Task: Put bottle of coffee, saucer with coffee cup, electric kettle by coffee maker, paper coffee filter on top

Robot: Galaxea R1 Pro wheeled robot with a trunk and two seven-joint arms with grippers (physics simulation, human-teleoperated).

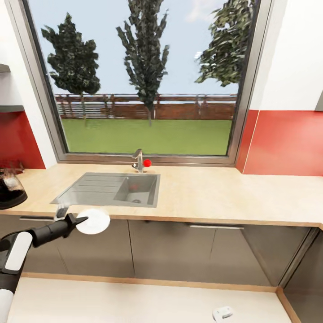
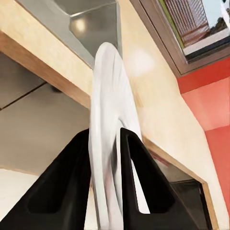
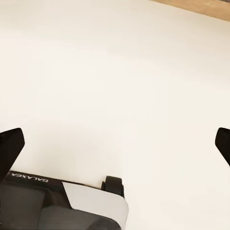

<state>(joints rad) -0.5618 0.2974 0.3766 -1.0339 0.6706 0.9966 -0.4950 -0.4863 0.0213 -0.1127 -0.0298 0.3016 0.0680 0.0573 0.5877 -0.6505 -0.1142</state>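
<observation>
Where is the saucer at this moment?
The left gripper holds the saucer in front of the countertop edge, below the sink.

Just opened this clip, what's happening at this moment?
The robot faces the kitchen countertop with its inset sink. Its left gripper is shut on the saucer, held edge-on between the fingers just in front of the counter's front edge, near the sink. The electric kettle sits on the counter at the far left. The right gripper is open over a pale surface, holding nothing.
</observation>
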